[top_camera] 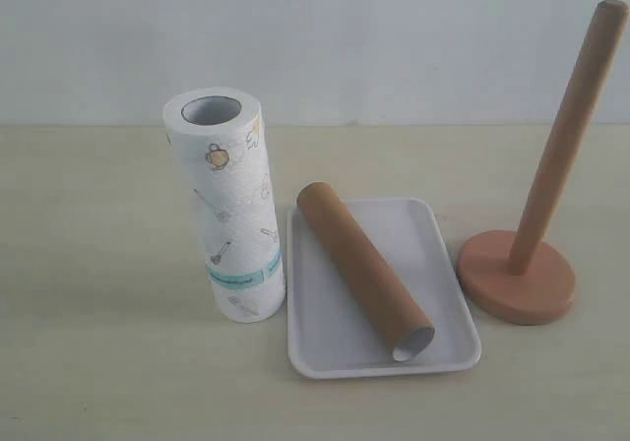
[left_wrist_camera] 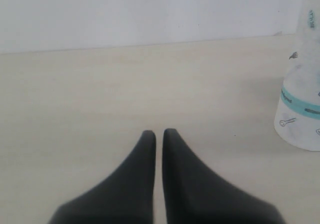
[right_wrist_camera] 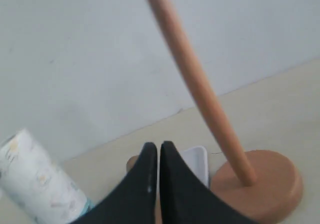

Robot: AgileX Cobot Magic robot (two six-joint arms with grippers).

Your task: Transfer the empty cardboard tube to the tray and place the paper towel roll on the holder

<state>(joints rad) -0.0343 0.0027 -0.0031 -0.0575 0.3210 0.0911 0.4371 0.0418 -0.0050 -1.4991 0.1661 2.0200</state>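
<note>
White printed paper towel roll (top_camera: 228, 215) stands upright, long axis vertical, ahead and aside of the left claw (left_wrist_camera: 159, 133), the nearer one. Light wooden dowel holder (top_camera: 517, 274) stands before the right claw (right_wrist_camera: 158, 145). Brown cardboard tube (top_camera: 366, 269) lies in the white tray (top_camera: 433, 254). Both claws pressed together, empty.

The left gripper (left_wrist_camera: 159, 134) has its two black fingers drawn together, with only a thin slit between them, and grips nothing. The right gripper (right_wrist_camera: 158, 146) has its dark fingers pressed closed, tips meeting, also empty.

One paper towel roll (top_camera: 231, 215), one cardboard tube (top_camera: 364, 269), one tray (top_camera: 418, 232), one holder (top_camera: 492, 285)
</note>
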